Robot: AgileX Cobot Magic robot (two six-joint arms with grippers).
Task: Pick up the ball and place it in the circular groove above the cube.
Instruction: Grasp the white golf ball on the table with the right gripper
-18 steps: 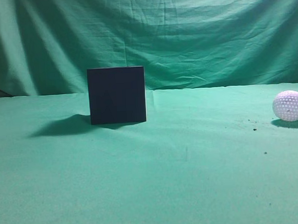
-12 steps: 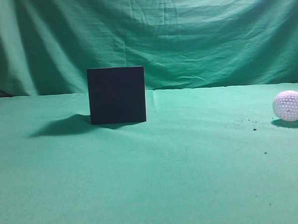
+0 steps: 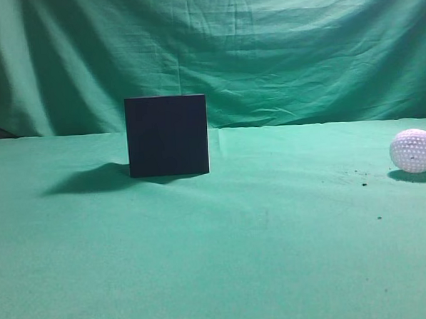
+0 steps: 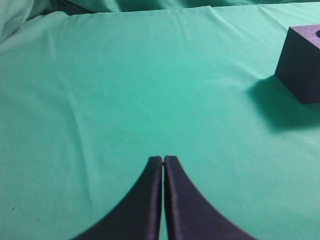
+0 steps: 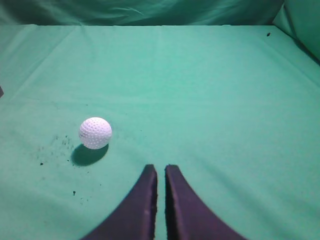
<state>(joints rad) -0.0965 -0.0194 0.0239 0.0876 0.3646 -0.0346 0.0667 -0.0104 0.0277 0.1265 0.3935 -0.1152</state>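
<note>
The dark cube stands on the green cloth left of centre in the exterior view; its corner, with the edge of a groove on top, shows at the right edge of the left wrist view. The white dimpled ball rests on the cloth at the far right; in the right wrist view it lies ahead and left of my right gripper, which is shut and empty with a thin gap. My left gripper is shut and empty, well left of the cube. Neither gripper shows in the exterior view.
A green cloth covers the table and hangs as a backdrop. Small dark specks lie on the cloth near the ball.
</note>
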